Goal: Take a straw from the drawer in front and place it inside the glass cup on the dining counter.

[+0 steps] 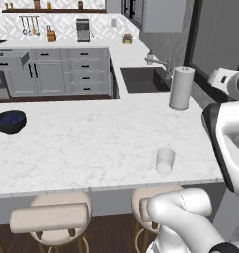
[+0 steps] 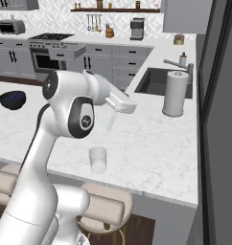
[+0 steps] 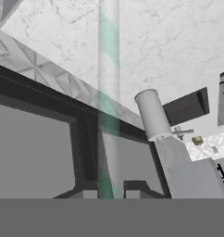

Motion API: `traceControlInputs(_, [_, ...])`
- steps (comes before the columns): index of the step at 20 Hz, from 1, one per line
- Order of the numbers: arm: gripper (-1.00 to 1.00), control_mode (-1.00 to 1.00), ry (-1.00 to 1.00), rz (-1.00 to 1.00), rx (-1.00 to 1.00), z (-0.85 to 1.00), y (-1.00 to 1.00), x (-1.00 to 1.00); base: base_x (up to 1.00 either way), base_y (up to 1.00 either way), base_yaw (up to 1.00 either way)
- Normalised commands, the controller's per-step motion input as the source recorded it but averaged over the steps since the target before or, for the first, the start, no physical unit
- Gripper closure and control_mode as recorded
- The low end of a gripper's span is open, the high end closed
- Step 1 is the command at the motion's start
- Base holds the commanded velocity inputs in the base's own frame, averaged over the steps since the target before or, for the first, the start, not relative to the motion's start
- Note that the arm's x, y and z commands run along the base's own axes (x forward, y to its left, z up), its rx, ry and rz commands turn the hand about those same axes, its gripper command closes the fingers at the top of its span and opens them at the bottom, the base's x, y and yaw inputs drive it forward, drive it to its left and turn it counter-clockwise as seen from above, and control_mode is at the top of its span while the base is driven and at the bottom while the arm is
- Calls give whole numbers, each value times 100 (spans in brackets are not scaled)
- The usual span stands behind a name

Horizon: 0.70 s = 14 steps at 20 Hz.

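Stools [image 1: 57,217] front dining counter [image 1: 82,148]; paper-towel roll [image 1: 181,88] behind glass cup [image 1: 165,161].

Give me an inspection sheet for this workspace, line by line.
Surface: white marble dining counter, dry, stools tucked under its near edge.
Job's things: glass cup upright, nothing in it; green-striped straw held above the counter; a drawer open on the far cabinets.
Clutter: dark blue bowl at left; paper-towel roll beside the sink.
Grippers: gripper shut on the straw, not yet over the cup.
Cables: nothing seen.
Surroundings: grey cabinets, coffee machine, wall shelf.
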Motion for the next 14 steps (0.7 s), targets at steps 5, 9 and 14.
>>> traceControlInputs(5, [100,-100,-5,35,0,-17,0,46,0,0,0])
traceControlInputs(9, [100,-100,0,37,0,-14,0,35,0,0,0])
traceControlInputs(14, [100,-100,-3,39,0,-10,0,21,0,0,0])
